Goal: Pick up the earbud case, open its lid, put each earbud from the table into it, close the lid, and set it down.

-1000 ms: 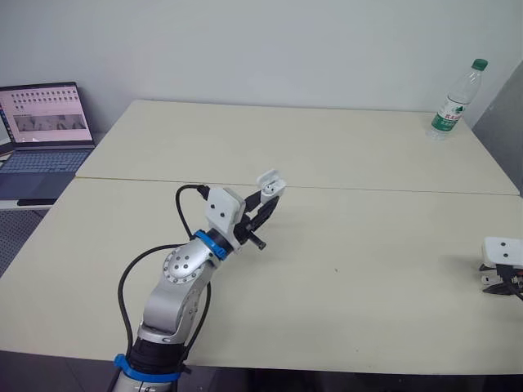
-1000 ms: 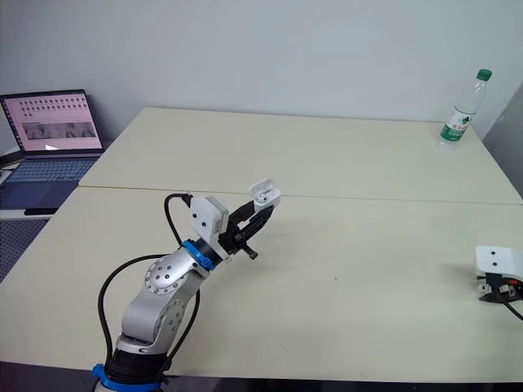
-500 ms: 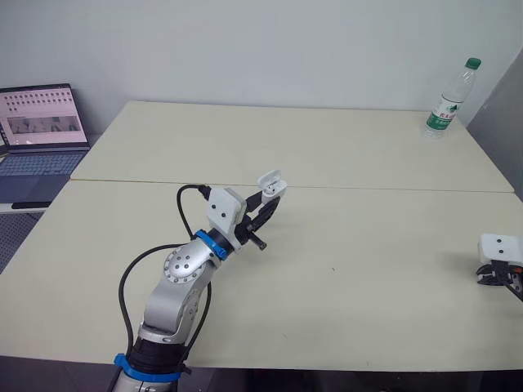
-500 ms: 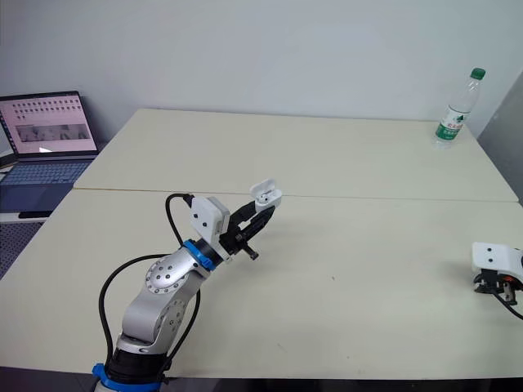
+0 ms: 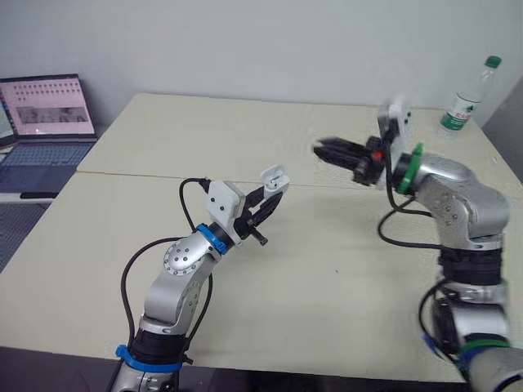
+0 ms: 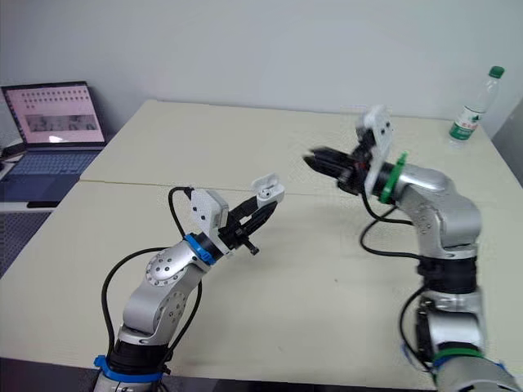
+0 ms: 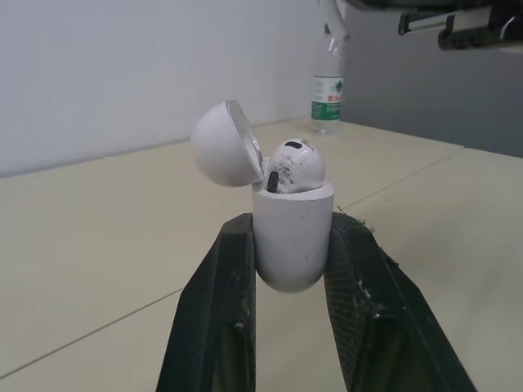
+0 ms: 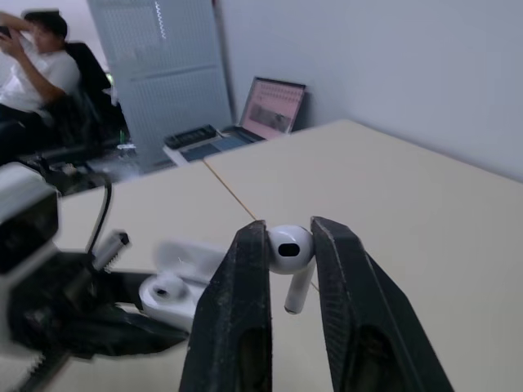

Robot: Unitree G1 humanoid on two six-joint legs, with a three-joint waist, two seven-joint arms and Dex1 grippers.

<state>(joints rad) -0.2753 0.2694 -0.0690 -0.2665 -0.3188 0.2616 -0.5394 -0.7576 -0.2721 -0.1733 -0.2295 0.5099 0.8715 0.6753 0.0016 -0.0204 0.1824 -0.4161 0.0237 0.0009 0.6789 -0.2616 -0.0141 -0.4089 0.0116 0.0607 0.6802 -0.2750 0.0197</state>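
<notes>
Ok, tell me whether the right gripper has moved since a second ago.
Yes. The right gripper swung up from the table's right edge and leftward, above its middle seam.

A white earbud case (image 7: 292, 237), held upright with its lid (image 7: 225, 144) open, has one earbud (image 7: 294, 166) seated inside. A second earbud (image 8: 292, 253) hangs nearby, stem down.

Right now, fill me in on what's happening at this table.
The left gripper holds the earbud case above the table, lid open, one earbud seated inside. The right gripper pinches the second earbud in the air, aimed at the case but apart from it. Inserting it and closing the lid remain.
</notes>
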